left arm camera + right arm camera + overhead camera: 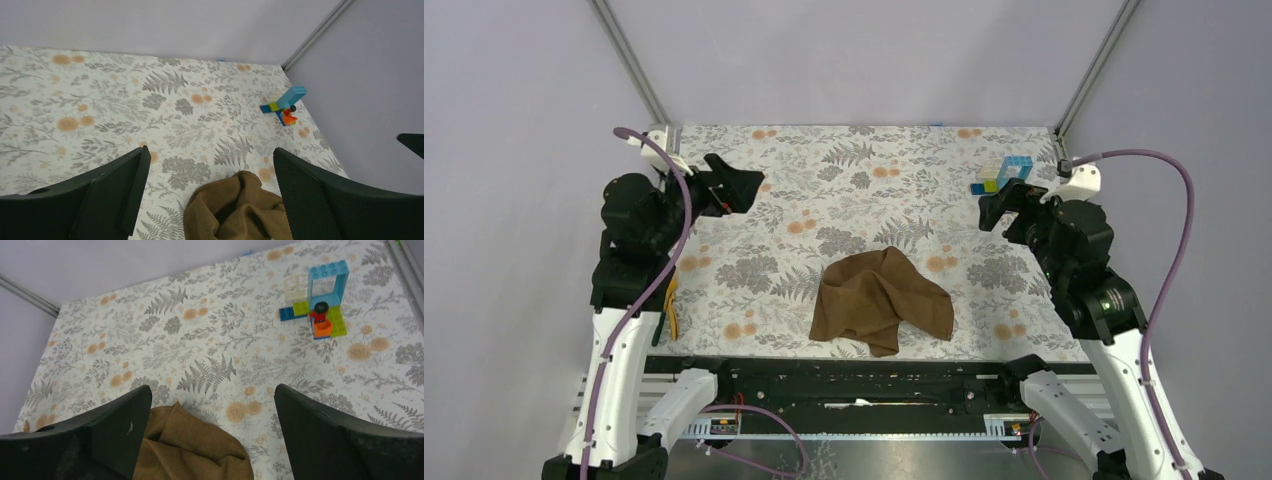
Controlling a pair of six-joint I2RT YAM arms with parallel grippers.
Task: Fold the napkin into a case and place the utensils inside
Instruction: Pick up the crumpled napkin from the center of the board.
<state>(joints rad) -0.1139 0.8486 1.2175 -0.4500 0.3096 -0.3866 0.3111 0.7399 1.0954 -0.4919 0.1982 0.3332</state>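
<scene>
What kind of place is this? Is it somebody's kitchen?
Probably a robot test booth, not a kitchen: plain grey walls with metal rails, and a left arm and right arm mounted at the table edge.

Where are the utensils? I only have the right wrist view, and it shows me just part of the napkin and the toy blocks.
Observer: The utensils lie at the near left edge of the table, beside the left arm, which hides part of them.
Operator: Is the whole napkin crumpled?
Observer: Yes, the napkin is one rumpled heap at the near middle, with nothing lying on it.
Operator: And the left gripper?
Observer: The left gripper is open and empty, over the far left of the table, apart from the napkin.
</scene>
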